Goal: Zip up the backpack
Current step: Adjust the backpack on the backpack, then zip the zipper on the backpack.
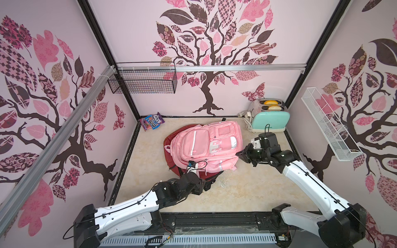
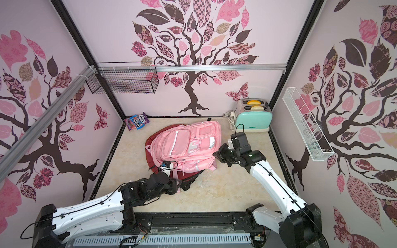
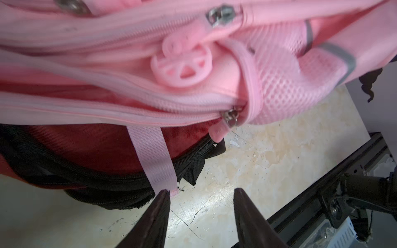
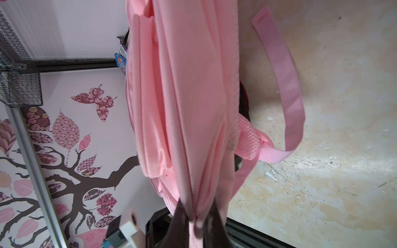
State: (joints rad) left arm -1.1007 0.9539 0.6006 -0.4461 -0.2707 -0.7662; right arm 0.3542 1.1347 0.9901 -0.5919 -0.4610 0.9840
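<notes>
A pink backpack (image 1: 206, 146) (image 2: 187, 143) lies flat on top of a dark red bag (image 1: 170, 139) in both top views. In the left wrist view my left gripper (image 3: 200, 190) stands open over bare floor, with nothing between its fingers. A loose pink strap end (image 3: 156, 163) lies beside one fingertip (image 3: 164, 193). A metal zipper slider (image 3: 232, 117) with a pink tab sits by the mesh side pocket (image 3: 285, 77). Another slider (image 3: 221, 14) carries a round pink pull (image 3: 182, 62). My right gripper (image 1: 238, 154) (image 4: 196, 204) is shut on a fold of the backpack's pink fabric at its opposite end.
A mint toaster (image 1: 270, 120) stands at the back right and a candy bag (image 1: 151, 122) at the back left. A black wire basket (image 1: 142, 82) and a white one (image 1: 328, 126) hang on the walls. The black front rail (image 1: 214, 219) lies beneath my arms.
</notes>
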